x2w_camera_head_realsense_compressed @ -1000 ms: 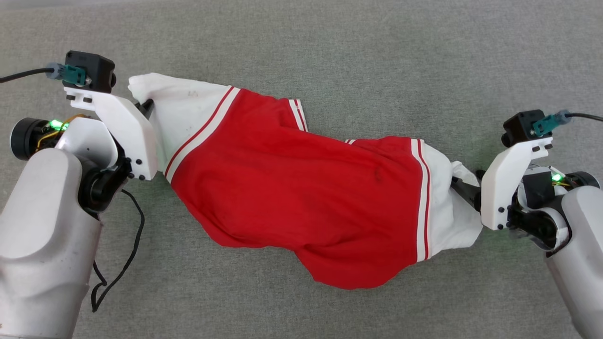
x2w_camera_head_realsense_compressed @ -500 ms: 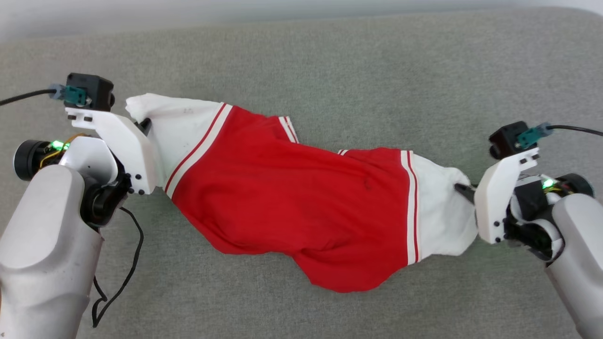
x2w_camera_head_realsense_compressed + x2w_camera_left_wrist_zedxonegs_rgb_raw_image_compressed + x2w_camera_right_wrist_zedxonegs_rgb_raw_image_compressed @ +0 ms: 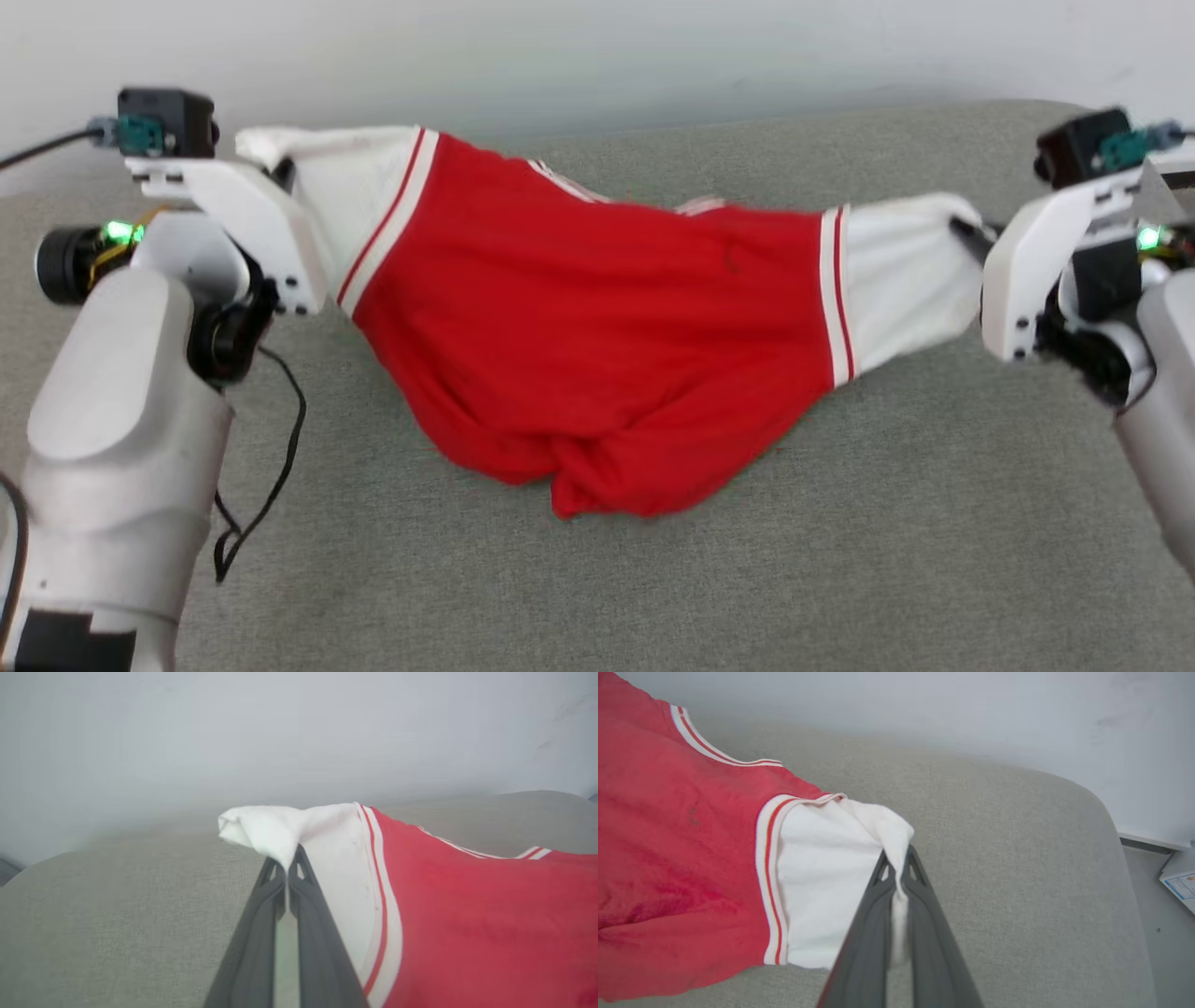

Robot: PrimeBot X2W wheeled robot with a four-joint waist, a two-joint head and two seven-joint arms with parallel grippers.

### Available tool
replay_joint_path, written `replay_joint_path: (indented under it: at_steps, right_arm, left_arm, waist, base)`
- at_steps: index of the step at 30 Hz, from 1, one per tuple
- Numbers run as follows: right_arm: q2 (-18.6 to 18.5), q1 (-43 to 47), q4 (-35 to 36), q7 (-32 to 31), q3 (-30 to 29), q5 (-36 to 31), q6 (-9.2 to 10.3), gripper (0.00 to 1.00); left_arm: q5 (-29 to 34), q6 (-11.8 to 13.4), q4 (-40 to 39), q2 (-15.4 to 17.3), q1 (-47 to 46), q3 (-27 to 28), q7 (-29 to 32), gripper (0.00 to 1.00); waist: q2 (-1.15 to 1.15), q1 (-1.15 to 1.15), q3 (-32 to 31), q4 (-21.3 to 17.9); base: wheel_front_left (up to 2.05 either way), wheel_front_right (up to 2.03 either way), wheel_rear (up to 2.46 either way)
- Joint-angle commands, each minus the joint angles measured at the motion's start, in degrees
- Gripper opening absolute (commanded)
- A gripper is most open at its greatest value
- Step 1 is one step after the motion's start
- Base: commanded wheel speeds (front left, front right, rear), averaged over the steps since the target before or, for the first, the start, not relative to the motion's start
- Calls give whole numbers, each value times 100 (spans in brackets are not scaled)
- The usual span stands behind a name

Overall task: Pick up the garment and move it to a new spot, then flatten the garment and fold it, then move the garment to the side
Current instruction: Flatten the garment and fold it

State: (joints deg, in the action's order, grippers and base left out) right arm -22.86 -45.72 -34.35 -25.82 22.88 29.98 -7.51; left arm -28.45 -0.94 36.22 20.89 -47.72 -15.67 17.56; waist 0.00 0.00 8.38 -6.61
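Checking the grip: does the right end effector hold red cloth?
No, the right end effector pinches a white end panel of the garment.

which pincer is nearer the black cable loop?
Left. The left pincer, shut on one white end of the garment, is just above the black cable loop in the head view; the right pincer holds the other white end, across the whole garment from it.

The left arm [image 3: 121,392] and the right arm [image 3: 1158,420] reach wide apart, one near each side edge of the grey cushion [image 3: 934,523]. The left gripper [image 3: 285,175] and the right gripper [image 3: 963,227] point in at each other, each pinched tight on a white end of the garment [image 3: 597,308].
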Motion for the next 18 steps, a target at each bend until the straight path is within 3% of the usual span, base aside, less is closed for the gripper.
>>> replay_joint_path:
  at_steps: [1,9,18]
  right_arm:
    - [55,-229,-79,83,44,-2,4,0]
    - [184,-1837,-553,859,179,-4,4,0]
    - [206,-3583,-1076,2037,155,-182,4,0]
  left_arm:
    - [41,45,119,-31,-221,19,-90,0]
    - [223,256,856,-220,-1709,73,-717,0]
    - [414,476,1141,-200,-3284,196,-1569,0]
  waist:
    - [0,0,19,-9]
    - [0,0,567,-61]
    - [0,0,1332,-42]
  base:
    - [0,0,0]
    - [0,0,0]
    - [0,0,0]
